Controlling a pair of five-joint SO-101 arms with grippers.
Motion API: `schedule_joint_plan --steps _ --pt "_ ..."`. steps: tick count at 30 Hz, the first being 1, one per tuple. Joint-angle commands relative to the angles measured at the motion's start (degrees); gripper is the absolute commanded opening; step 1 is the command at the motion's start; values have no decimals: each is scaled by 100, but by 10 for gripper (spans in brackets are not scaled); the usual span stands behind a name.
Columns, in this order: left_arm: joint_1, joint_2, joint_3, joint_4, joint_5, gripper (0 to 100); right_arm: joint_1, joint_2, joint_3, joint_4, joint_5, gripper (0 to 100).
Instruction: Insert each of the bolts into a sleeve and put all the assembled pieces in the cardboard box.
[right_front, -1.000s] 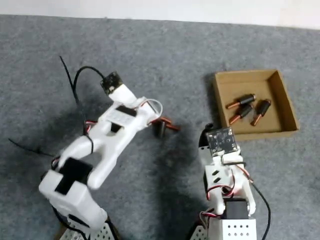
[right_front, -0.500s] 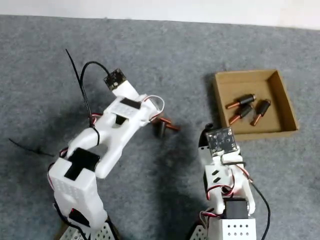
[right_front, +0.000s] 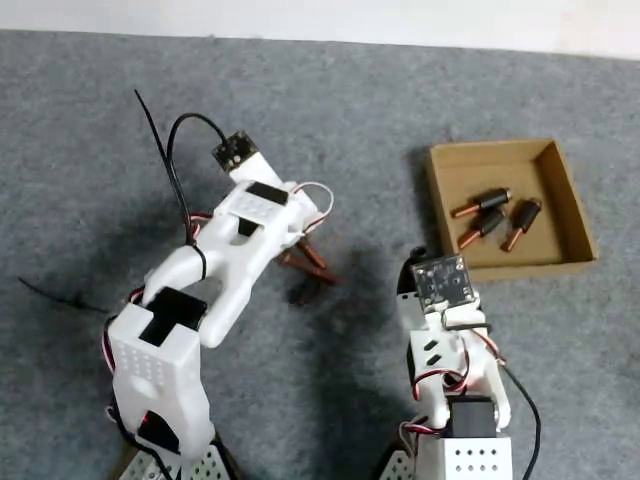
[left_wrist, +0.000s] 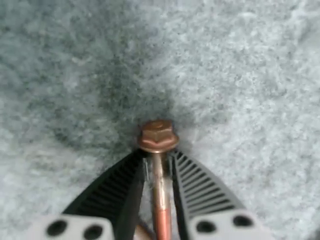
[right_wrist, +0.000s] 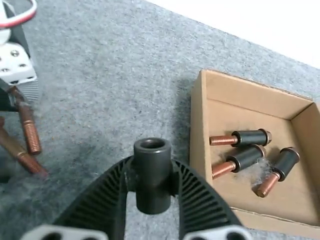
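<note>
My left gripper (left_wrist: 159, 161) is shut on a copper bolt (left_wrist: 158, 136), hex head pointing away over the grey carpet. In the high view this gripper (right_front: 304, 260) hangs left of the table's middle, the bolt (right_front: 318, 260) slanting down. My right gripper (right_wrist: 152, 167) is shut on a black sleeve (right_wrist: 152, 185), bore facing the camera. The right arm (right_front: 445, 330) stands near the front, just below the cardboard box (right_front: 440, 215). The box (right_wrist: 197, 125) holds three assembled pieces (right_wrist: 242, 137). A second copper bolt (right_wrist: 22, 156) shows just below the held bolt (right_wrist: 28, 131).
Grey carpet covers the table, with a white wall edge along the far side. Black cables (right_front: 165, 170) loop off the left arm. Open carpet lies between the two arms and in front of the box.
The left arm has come down a little and turned slightly, closing its gripper on the bolt. The right arm and the box have not moved.
</note>
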Motion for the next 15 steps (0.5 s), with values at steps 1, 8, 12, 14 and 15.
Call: schedule_joint_plan --steps 1,8,12,14,15 --pt "22 -13 -110 105 44 5 40 -101 576 4 70 5" --pt "40 -40 -154 211 18 5 40 -101 576 4 70 5" --pt "66 -514 57 193 -202 4 48 -101 576 4 70 5" --pt "171 -945 268 193 -308 4 48 -101 576 4 70 5" --pt "224 -1182 426 185 -378 4 48 -101 576 4 70 5"
